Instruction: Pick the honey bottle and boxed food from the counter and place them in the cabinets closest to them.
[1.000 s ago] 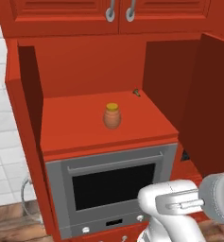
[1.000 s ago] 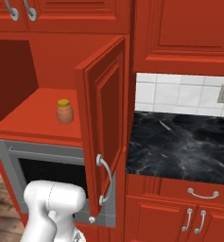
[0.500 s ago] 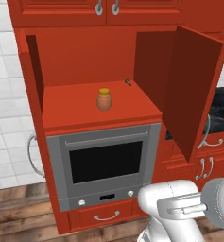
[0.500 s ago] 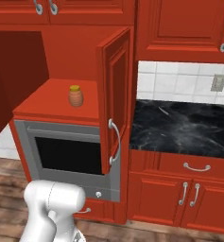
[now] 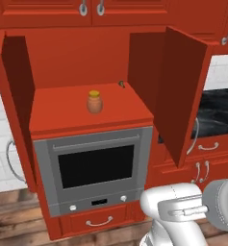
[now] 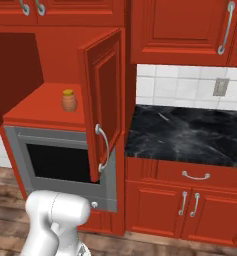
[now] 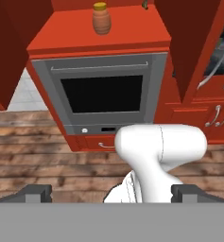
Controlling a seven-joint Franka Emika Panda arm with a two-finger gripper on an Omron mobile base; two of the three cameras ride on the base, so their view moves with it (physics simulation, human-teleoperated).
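On my hand view the tool [image 7: 111, 194] shows as two small dark fingertips [image 7: 35, 193] low at either side, set wide apart, spread, with nothing between them. It points across wood-plank floor [image 7: 42, 156] toward the oven [image 7: 104, 97], a matte grey steel front with a flat black glass window and a slim bar handle.

Above the oven sits a plain glossy red shelf [image 5: 72, 113] inside the open cabinets [image 5: 183, 96]. The honey bottle [image 5: 95, 102] stands upright near the middle of that shelf, well apart from my tool: small, rounded, orange-brown with a yellow cap. Both panelled doors are swung out; the right door [image 6: 104, 105] carries a curved silver handle.

Right of it lies the tabletop [image 6: 190, 135], black marble-look with thin white veins, over red drawer fronts. White square tiles [image 6: 180, 90] back it, with a small grey outlet plate [image 6: 220, 87].
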